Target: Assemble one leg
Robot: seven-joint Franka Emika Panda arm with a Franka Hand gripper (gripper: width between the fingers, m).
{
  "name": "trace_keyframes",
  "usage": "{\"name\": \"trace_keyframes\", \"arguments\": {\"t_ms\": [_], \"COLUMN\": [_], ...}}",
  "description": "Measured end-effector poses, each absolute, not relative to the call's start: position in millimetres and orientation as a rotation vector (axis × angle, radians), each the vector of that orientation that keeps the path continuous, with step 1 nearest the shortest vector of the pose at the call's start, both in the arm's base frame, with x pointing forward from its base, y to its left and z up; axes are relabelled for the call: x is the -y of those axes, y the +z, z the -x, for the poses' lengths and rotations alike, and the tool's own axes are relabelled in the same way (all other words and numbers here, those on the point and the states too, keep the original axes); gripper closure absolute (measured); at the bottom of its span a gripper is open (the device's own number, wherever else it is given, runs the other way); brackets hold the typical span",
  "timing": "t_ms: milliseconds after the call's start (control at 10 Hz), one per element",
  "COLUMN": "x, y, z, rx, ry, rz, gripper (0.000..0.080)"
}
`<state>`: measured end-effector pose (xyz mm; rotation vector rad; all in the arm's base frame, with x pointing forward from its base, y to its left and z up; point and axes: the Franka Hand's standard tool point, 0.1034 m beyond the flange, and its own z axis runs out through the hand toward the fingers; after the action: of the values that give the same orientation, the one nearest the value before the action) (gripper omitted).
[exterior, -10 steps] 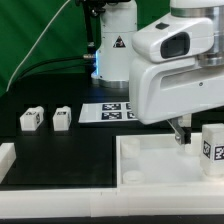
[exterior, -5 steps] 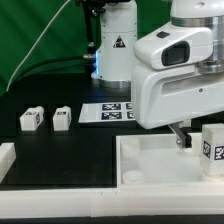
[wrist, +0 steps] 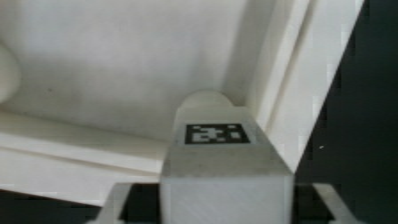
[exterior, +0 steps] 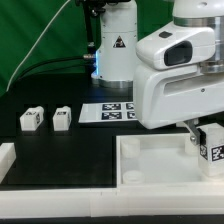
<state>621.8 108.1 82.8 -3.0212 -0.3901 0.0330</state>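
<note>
You are looking at a black tabletop point(exterior: 60, 145), with a green cloth backdrop point(exterior: 30, 45) hanging at ten o'clock in the exterior view and the arm's white pedestal point(exterior: 115, 45) standing at twelve o'clock. The marker board point(exterior: 108, 112) is lying flat near the middle of the table. At nine o'clock two small white tagged blocks point(exterior: 30, 119) point(exterior: 62, 118) are sitting side by side, apart from each other and well apart from everything else. A large white square plastic tray with a raised rim point(exterior: 150, 165) is filling the area from five to three o'clock.

The arm's bulky white wrist housing point(exterior: 180, 80) is hanging over the tray's three o'clock side. Below it the two-finger gripper point(exterior: 197, 133) is holding the task's thing, the small white plastic block-like leg point(exterior: 212, 150). The leg is standing upright at three o'clock, at the tray's right edge, showing you its black-and-white square tag.

In the wrist view the leg point(wrist: 217, 150) is sitting between the dark fingers point(wrist: 135, 203), with its tag facing the camera and the tray's rim point(wrist: 294, 70) running just behind it. The fingers are flanking the leg closely and pressing on it.
</note>
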Motion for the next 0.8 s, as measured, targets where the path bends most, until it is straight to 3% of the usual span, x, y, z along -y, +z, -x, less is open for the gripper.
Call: {"name": "trace_keyframes", "arguments": {"t_ms": [400,800], "x": [-109.3,-111.2], "y": [82.8,81.3], "z": [-621.6,-622.1], "rx": [0.091,-0.75], "ry": [0.048,0.035], "rz": [3.043,2.934], "gripper": [0.0509,0.0508]}}
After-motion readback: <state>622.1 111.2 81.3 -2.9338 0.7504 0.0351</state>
